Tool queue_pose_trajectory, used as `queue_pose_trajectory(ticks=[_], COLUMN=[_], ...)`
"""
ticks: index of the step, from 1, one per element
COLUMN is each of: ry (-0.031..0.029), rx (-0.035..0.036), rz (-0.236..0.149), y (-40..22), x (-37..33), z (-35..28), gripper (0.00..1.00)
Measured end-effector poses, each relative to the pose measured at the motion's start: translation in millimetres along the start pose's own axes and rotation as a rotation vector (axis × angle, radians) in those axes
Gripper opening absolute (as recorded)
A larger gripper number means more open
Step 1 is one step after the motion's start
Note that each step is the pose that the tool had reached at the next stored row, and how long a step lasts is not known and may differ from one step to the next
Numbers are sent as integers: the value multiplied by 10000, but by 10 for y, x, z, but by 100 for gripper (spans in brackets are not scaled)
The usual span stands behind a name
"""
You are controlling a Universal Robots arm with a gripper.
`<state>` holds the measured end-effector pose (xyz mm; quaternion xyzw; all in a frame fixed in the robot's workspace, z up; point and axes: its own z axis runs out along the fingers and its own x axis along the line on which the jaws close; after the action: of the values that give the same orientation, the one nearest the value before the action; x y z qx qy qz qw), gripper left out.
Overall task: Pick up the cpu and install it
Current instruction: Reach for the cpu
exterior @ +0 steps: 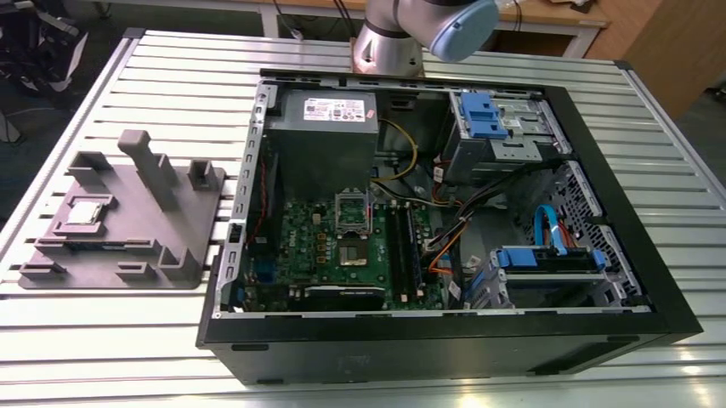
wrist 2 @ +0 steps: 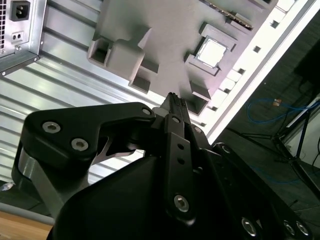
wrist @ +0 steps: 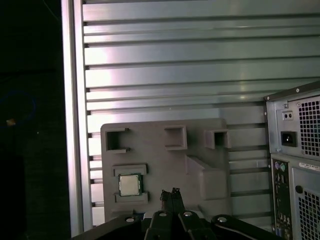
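Observation:
The cpu is a small silver square lying flat in a recess of the grey fixture on the exterior view's left. It also shows as the cpu in the first wrist view and the cpu in the second. My gripper hangs high above the fixture, a little to one side of the chip, its black fingertips together with nothing between them. In the second wrist view the gripper points towards the fixture. The dark socket sits on the green motherboard inside the open case.
The open computer case lies on the slatted metal table, with a power supply, blue drive bays and cables inside. Upright posts rise from the fixture. The table edge runs close beside the fixture. The arm stands behind the case.

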<state>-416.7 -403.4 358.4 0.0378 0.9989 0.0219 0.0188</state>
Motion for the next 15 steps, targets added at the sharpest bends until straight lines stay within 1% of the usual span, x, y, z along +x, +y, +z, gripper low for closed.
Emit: queue_pose_trajectory(ticks=[7,15], ry=[1,0], rx=[1,0], rz=[-1,0], y=[-6,-8], x=[68,99], z=[10,15], gripper=[10,10])
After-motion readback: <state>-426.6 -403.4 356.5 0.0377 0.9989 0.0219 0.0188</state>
